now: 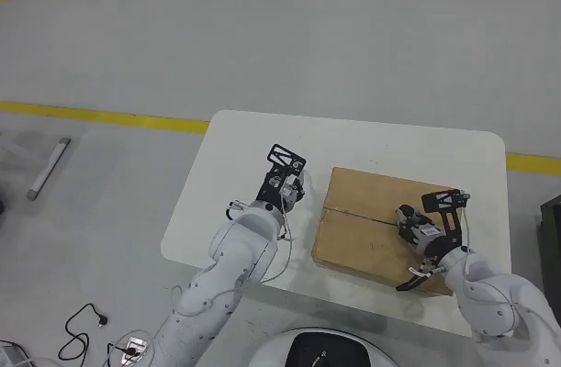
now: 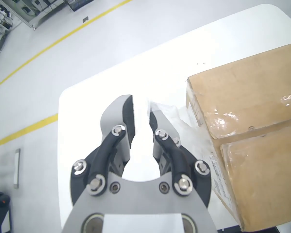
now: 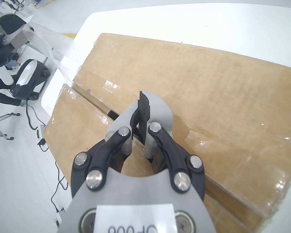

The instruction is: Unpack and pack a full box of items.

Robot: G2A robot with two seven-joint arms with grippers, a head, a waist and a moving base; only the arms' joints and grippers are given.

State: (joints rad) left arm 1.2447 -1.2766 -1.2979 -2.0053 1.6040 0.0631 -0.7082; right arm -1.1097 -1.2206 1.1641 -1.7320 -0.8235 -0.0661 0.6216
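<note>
Hovering beside the box (image 1: 363, 206), left pincer (image 2: 140, 107) has jaws narrowly parted, with clear tape (image 2: 169, 112) clinging at one fingertip. Right pincer (image 3: 143, 100) is closed and empty, with the flap seam (image 3: 94, 103) just beneath. Risk: tape stays stuck to the pad and drags the box.

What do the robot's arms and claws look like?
The left arm and right arm have rounded white shells with thin cables at the wrists. The left gripper and right gripper each have grey metal fingers, black ridged pads, black links and silver bolts.
</note>
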